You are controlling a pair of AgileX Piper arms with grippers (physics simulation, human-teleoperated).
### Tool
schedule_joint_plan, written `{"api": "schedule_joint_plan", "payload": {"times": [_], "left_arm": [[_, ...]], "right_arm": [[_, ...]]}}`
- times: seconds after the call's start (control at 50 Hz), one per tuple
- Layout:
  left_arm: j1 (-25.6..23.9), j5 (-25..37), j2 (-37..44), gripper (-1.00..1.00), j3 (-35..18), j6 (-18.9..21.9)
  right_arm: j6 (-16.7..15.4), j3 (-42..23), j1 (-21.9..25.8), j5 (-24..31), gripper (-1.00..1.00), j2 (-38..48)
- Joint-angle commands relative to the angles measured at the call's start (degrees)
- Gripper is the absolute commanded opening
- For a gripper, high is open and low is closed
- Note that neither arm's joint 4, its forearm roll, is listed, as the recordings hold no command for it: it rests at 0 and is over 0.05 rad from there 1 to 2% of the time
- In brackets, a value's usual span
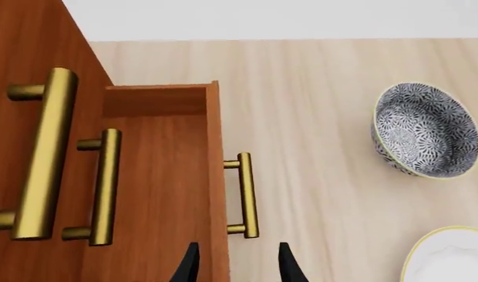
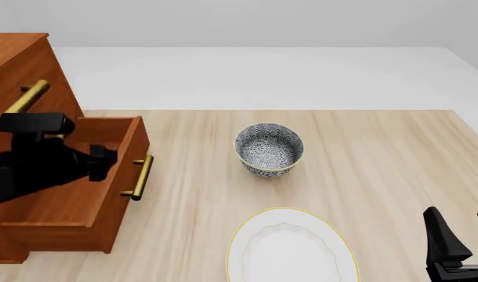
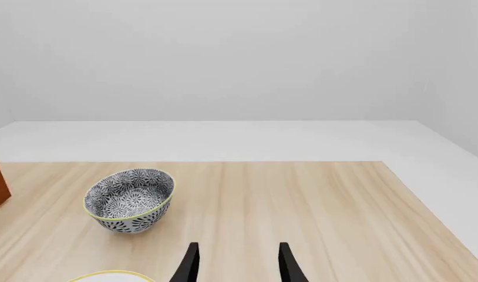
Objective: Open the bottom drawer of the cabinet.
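Observation:
The reddish-brown cabinet (image 2: 23,59) stands at the table's left edge. Its bottom drawer (image 2: 70,202) is pulled out toward the table's middle, and its brass bar handle (image 2: 137,177) faces the bowl. In the left wrist view I look down the cabinet (image 1: 23,41) front past two upper handles to the bottom drawer (image 1: 157,176) and its handle (image 1: 246,197). My left gripper (image 1: 237,265) hangs open above the drawer front, touching nothing. My right gripper (image 2: 461,230) stays open and empty at the near right; the right wrist view shows the right gripper (image 3: 237,264) empty too.
A blue-patterned bowl (image 2: 269,148) stands mid-table, right of the drawer handle. Nearer me lies a white plate (image 2: 290,249) with a yellow rim. My left arm (image 2: 35,161) reaches over the open drawer. The bowl (image 3: 131,200) also shows ahead of the right gripper.

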Motion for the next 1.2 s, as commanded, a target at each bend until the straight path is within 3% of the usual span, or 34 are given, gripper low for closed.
{"api": "schedule_joint_plan", "payload": {"times": [0.02, 0.54, 1.2], "left_arm": [[1.2, -2.7, 2.0, 1.0, 2.0, -2.6], [5.2, -11.1, 9.6, 1.0, 5.7, -3.2], [3.5, -18.6, 17.0, 1.0, 11.0, -2.8]], "right_arm": [[0.0, 0.0, 0.0, 0.0, 1.0, 0.0], [0.0, 0.0, 0.0, 0.0, 1.0, 0.0], [0.0, 0.0, 0.0, 0.0, 1.0, 0.0]]}}
